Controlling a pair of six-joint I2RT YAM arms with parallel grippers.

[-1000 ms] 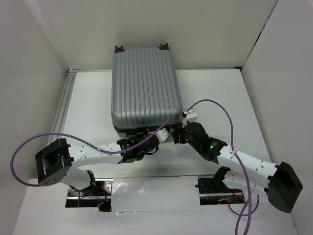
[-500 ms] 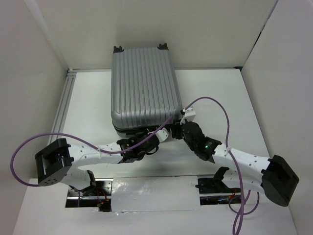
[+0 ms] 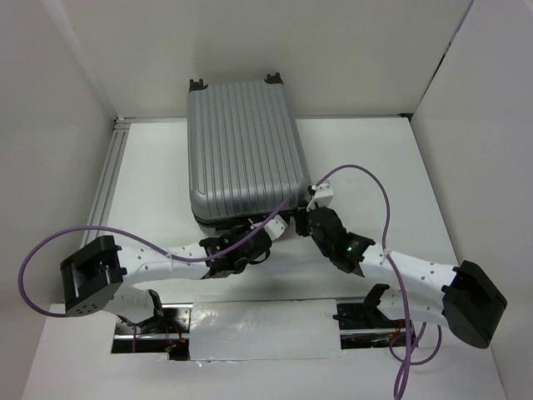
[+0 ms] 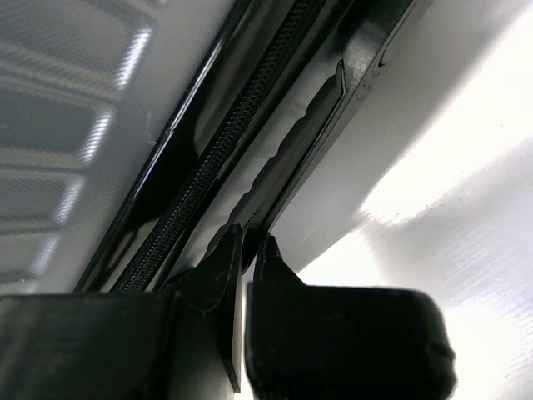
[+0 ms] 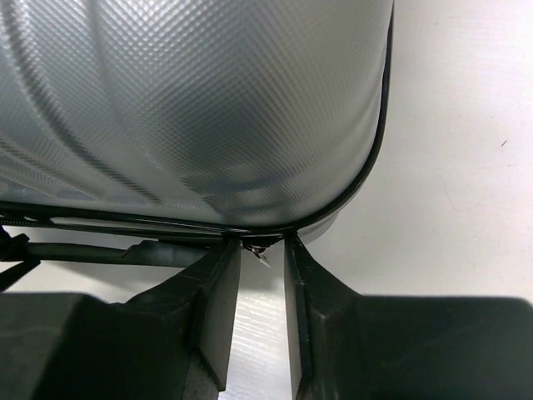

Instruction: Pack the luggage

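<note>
Left gripper [image 4: 250,242] pinched shut at luggage [image 3: 241,150] seam; right gripper [image 5: 261,247] narrowly parted round zipper pull [image 5: 262,257]. We fear that tiny pull slipping free.

The luggage [image 3: 241,154] blocks the middle of the tabletop [image 3: 375,167], reaching from the far edge well toward the near edge. Right of it, bare surface lies open to the right edge and the far right corner, with only a purple cable [image 3: 379,187] arching over it. Left of it a narrower strip is free, bounded by the metal rail [image 3: 108,179] along the left edge. The near strip is crowded: the left claw [image 4: 246,250] and the right claw [image 5: 262,258] both sit at the luggage's near rim, close together, and their arms cross toward the near corners. Walls close the left, far and right edges.
</note>
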